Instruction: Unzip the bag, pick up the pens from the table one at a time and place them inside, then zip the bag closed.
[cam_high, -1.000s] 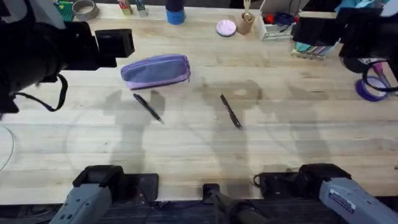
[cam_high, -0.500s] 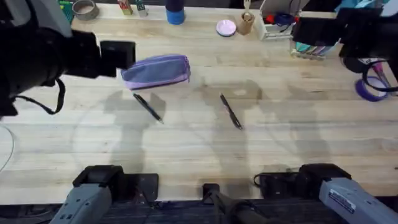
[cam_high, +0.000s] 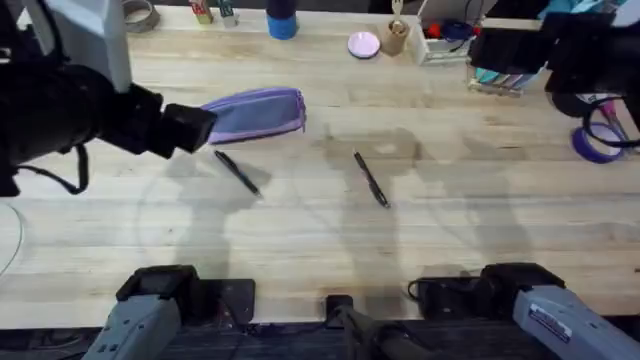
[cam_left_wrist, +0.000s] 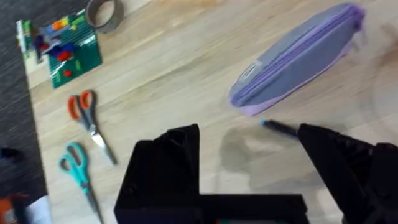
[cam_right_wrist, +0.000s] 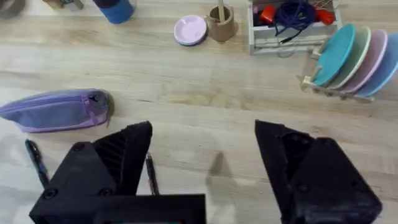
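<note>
Two thin black stick pens (cam_high: 237, 172) (cam_high: 371, 179) lie apart on the light wooden plank table (cam_high: 320, 240), just in front of the lavender fabric zip pouch (cam_high: 257, 113), which looks zipped. The left gripper (cam_left_wrist: 249, 155), fingers spread, hangs beside the pouch's end, probably to brace it for unzipping. The right gripper (cam_right_wrist: 202, 158) hovers with fingers spread wide.
</note>
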